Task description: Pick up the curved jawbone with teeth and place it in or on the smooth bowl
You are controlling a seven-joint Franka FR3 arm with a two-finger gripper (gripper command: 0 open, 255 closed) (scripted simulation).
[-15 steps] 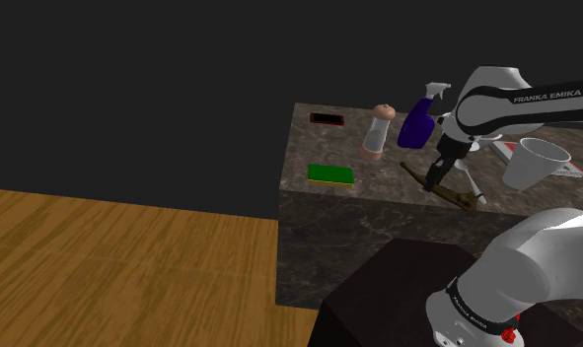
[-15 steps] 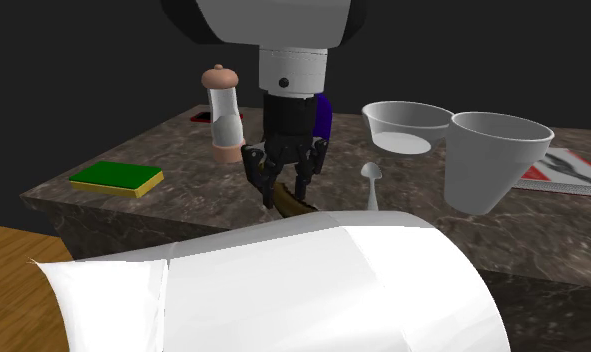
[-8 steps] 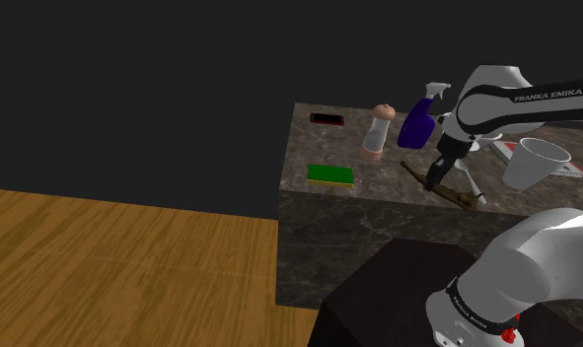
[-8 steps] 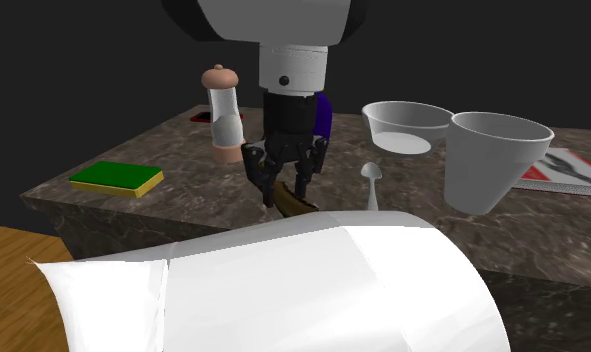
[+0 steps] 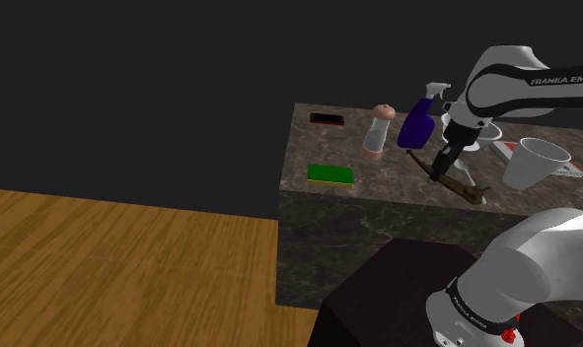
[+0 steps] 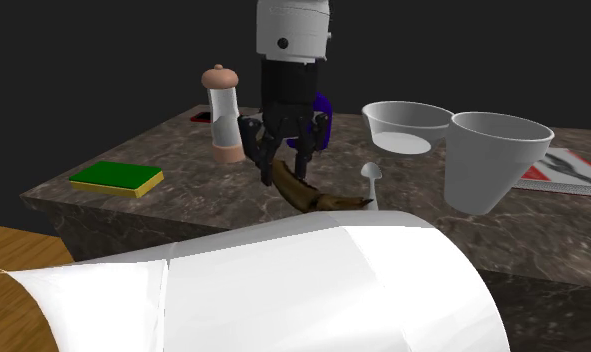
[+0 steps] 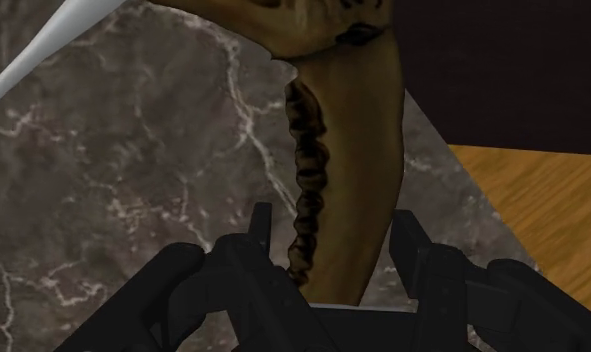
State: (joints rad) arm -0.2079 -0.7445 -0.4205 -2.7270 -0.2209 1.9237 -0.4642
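Jawbone, brown, toothed, clamped between gripper fingers. Hangs tilted, apparently clear of marbled counter. White bowl stands near.

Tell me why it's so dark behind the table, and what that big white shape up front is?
Shoulder view: beyond the marble counter is a pure black area where nothing is drawn. Second exterior view: the white shape is the robot's own arm, close to the camera, hiding part of the counter's near edge. Wrist view: the brown jawbone in the gripper is evenly lit, without glare.
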